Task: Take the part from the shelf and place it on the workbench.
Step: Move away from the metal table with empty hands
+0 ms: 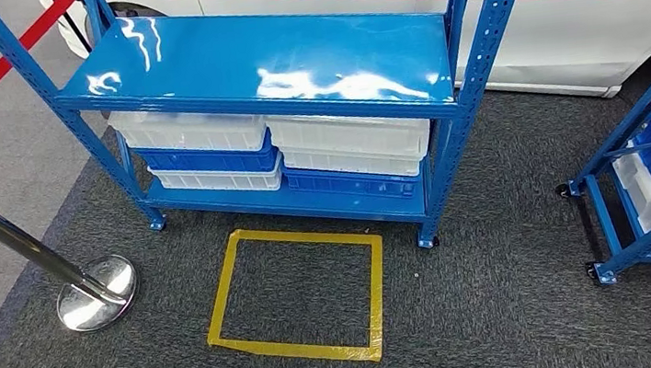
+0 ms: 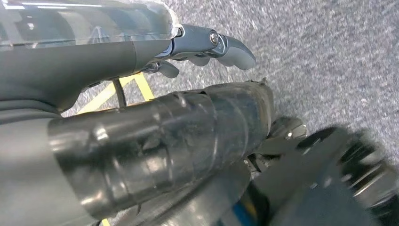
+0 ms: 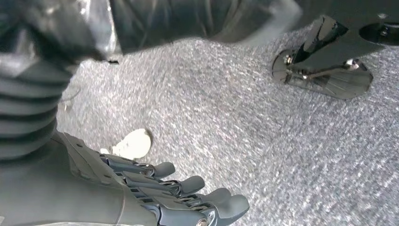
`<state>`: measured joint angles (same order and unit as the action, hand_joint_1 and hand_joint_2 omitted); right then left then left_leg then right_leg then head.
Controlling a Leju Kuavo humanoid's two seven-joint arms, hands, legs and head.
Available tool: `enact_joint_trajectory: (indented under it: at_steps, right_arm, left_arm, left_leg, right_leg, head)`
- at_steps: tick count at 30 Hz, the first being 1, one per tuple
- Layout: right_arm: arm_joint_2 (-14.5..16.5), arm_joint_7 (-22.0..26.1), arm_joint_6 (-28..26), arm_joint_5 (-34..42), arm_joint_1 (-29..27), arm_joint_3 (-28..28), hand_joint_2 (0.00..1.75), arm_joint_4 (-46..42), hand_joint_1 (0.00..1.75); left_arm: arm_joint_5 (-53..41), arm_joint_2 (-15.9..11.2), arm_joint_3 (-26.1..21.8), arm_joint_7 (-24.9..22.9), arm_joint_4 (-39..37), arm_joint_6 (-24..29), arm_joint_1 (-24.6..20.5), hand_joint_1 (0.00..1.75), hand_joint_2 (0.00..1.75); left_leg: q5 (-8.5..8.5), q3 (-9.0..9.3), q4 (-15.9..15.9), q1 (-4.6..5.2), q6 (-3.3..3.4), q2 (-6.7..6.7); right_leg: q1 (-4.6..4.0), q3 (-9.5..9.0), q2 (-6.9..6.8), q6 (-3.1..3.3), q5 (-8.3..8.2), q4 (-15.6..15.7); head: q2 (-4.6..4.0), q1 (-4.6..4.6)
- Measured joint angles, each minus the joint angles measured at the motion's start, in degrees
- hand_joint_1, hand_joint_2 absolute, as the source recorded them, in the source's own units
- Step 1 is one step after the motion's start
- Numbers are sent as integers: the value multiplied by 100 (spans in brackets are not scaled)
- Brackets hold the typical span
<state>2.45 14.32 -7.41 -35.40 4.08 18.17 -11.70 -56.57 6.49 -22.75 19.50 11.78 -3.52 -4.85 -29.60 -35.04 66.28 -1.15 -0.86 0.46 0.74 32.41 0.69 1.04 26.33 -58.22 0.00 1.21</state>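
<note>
Ahead, the blue shelf stands on grey carpet, white and blue bins stacked under its bare top; no part is discernible. Left hand and right hand hang over carpet, fingers loosely apart, holding nothing.

Grey carpet with a yellow tape square, chrome stanchion base, white car behind.
</note>
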Motion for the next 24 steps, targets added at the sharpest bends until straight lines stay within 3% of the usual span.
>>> enact_joint_trajectory:
  at_steps: [2, 3, 6, 7, 8, 11, 12, 13, 15, 17, 18, 21, 24]
  right_arm:
    - [19, -16, 49, 11, -6, 47, 175, 1, 0]
    - [24, -24, 67, 13, -8, 61, 175, 1, 0]
    - [35, -59, 71, 2, -16, 92, 175, 1, 0]
    - [38, -78, 72, -7, -17, 99, 175, 2, 0]
    - [39, -106, 74, -26, -17, 103, 175, 2, 0]
    - [48, -243, 85, -107, -18, 104, 175, 7, 0]
    - [55, -297, 98, -127, -23, 104, 175, 11, 0]
    - [61, -354, 120, -139, -35, 104, 175, 18, 0]
    - [69, -449, 173, -157, -61, 104, 175, 27, 0]
    - [72, -513, 224, -166, -75, 104, 175, 34, 0]
    - [75, -541, 251, -165, -78, 104, 175, 38, 0]
    - [92, -626, 348, -126, -97, 106, 175, 44, 0]
    - [109, -661, 391, -93, -104, 109, 175, 45, 0]
  left_arm:
    - [4, -10, -8, 0, 0, 1, -8, 0, 0]
    - [7, -13, -14, 0, 0, 2, -10, 0, 0]
    - [14, -11, -35, 2, 0, 12, -8, 0, 0]
    - [16, -9, -42, 3, 0, 16, -8, 0, 0]
    - [16, -8, -48, 4, 0, 19, -9, 0, 0]
    - [18, -7, -68, 2, 0, 32, -5, 0, 0]
    - [18, -6, -77, -5, 0, 37, -2, 0, 44]
    - [18, -4, -85, -15, 0, 42, -1, 0, 87]
    - [17, 4, -95, -51, 0, 52, -1, 0, 175]
    - [17, 15, -99, -95, 0, 62, -2, 0, 175]
    - [17, 17, -102, -118, 0, 64, -3, 0, 175]
    - [14, 25, -105, -204, 0, 62, -6, 0, 175]
    - [11, 26, -105, -252, 0, 61, -3, 0, 175]
  left_leg:
    - [209, 290, -629, 18, 55, -15]
    - [216, 340, -750, 32, 88, -22]
    - [246, 360, -808, 39, 204, -15]
    - [272, 373, -838, 29, 248, -6]
    - [295, 381, -865, 18, 285, 4]
    - [306, 366, -870, 26, 323, 28]
    - [303, 366, -866, 30, 325, 31]
    - [297, 370, -862, 32, 325, 30]
    - [280, 389, -850, 35, 310, 23]
    - [256, 392, -830, 54, 268, 22]
    - [247, 390, -825, 61, 239, 25]
    - [233, 402, -833, 59, 142, 30]
    - [195, 400, -806, 45, 102, 22]
  right_leg:
    - [-16, 10, 25, -58, 32, -51]
    - [-25, 14, 31, -92, 41, -63]
    - [-18, 12, 29, -194, 54, -68]
    - [-11, 49, 18, -223, 129, -159]
    - [-4, 141, 7, -247, 270, -366]
    - [6, 618, -16, -293, 777, -1387]
    - [6, 702, -21, -298, 799, -1567]
    - [5, 685, -27, -294, 709, -1535]
    - [1, 370, -44, -255, 311, -889]
    - [-33, 60, -66, -192, 71, -226]
    - [-52, -1, -71, -165, 47, -80]
    - [-54, -21, -61, -91, 39, 1]
    - [-7, -59, -67, -42, 3, 69]
  head:
    - [0, 1]
    - [0, 2]
    - [0, 4]
    - [0, 6]
    - [0, 8]
    - [0, 9]
    - [0, 9]
    - [0, 9]
    - [0, 10]
    - [0, 9]
    - [0, 8]
    - [0, 4]
    - [0, 3]
